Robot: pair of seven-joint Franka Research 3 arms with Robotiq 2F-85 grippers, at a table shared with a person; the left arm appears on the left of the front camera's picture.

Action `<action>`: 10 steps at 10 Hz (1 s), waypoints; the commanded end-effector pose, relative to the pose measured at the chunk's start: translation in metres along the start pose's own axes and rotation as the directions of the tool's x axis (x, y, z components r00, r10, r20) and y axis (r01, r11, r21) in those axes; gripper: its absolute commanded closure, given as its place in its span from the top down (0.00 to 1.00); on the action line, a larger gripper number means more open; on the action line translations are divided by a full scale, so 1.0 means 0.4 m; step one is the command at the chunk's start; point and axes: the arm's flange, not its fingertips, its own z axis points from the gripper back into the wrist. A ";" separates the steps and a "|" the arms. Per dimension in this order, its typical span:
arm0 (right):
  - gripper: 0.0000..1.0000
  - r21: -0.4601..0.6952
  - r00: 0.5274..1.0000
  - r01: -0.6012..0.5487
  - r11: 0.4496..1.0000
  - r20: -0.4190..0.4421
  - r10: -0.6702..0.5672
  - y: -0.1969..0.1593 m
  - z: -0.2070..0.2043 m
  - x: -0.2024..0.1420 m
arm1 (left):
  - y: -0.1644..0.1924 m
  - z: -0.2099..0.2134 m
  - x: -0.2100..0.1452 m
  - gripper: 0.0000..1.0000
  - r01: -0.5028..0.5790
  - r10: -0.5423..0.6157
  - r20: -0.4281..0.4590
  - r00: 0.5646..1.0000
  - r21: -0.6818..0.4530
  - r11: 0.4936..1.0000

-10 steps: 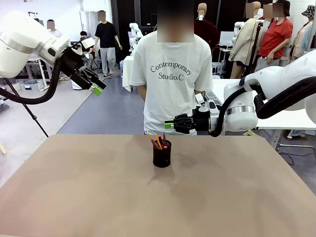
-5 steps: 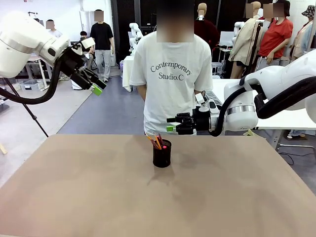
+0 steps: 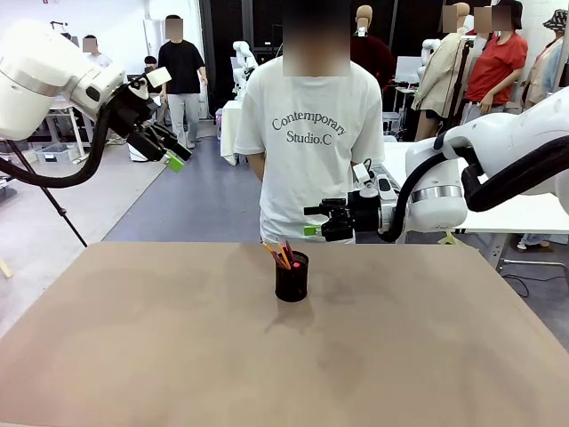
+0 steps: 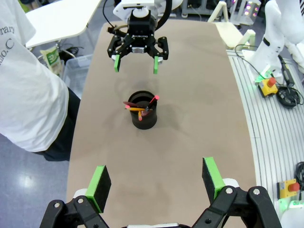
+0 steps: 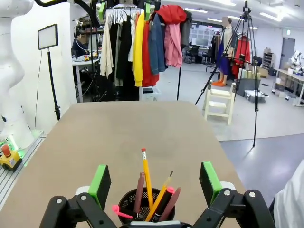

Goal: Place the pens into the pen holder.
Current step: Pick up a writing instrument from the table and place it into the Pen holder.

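Brown tabletop [image 3: 160,347], and the right gripper [image 3: 311,221] hangs level, fingers pointing sideways and spread wide with nothing between them. Just below its tips stands the pen holder [image 3: 292,277], pens [image 5: 148,183] bunched upright inside. Off to the side, the left gripper [image 3: 179,157] is raised high, angled down, jaws wide and empty, well apart from the cup.

White rounded arm shells, black cables, black grippers, green-padded fingers [image 4: 100,182], person's white printed T-shirt [image 3: 307,142]
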 end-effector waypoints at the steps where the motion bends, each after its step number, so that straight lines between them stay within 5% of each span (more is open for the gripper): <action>1: 1.00 -0.003 1.000 0.005 1.000 0.003 -0.005 -0.003 -0.004 -0.009 | -0.002 0.003 -0.001 1.00 -0.005 0.005 0.001 1.000 -0.005 1.000; 5: 1.00 0.000 1.000 0.007 1.000 -0.001 -0.007 0.000 -0.001 -0.011 | -0.002 0.003 -0.001 1.00 -0.005 0.005 0.001 1.000 -0.005 1.000; 10: 1.00 0.190 0.981 0.008 0.982 -0.189 0.028 0.065 0.142 0.203 | -0.002 0.003 -0.001 1.00 -0.005 0.005 0.001 1.000 -0.005 1.000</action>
